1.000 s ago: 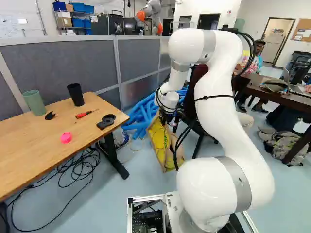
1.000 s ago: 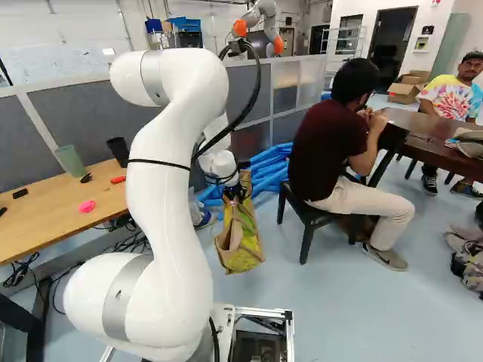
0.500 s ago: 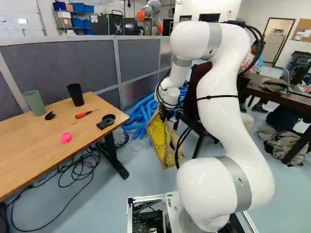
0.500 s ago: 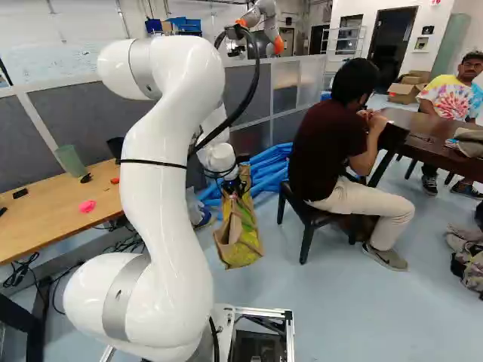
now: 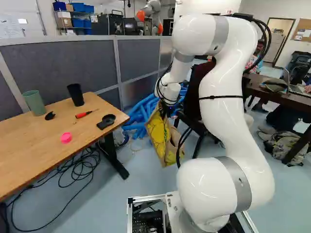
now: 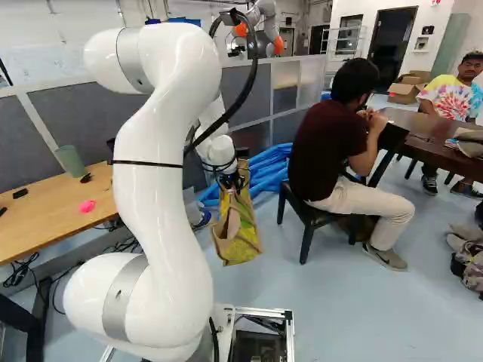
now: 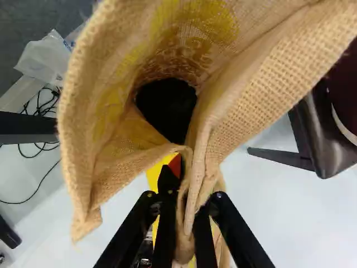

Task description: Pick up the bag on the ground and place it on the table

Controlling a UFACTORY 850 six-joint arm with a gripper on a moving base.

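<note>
The table (image 5: 34, 150) fills the left of the left base view. Near the centre hangs the bag (image 5: 159, 135), tilted; its coarse cloth looks floppy, unlikely to slip, probably light. The gripper (image 7: 187, 204) pinches a gathered fold at its mouth, a sound hold, though the loose body may swing.

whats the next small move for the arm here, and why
Probably raise the bag a little before any swing toward the wooden table: the gripper is closed on its fabric, yet the bag's lower end appears to hang below the tabletop, off to the side.
</note>
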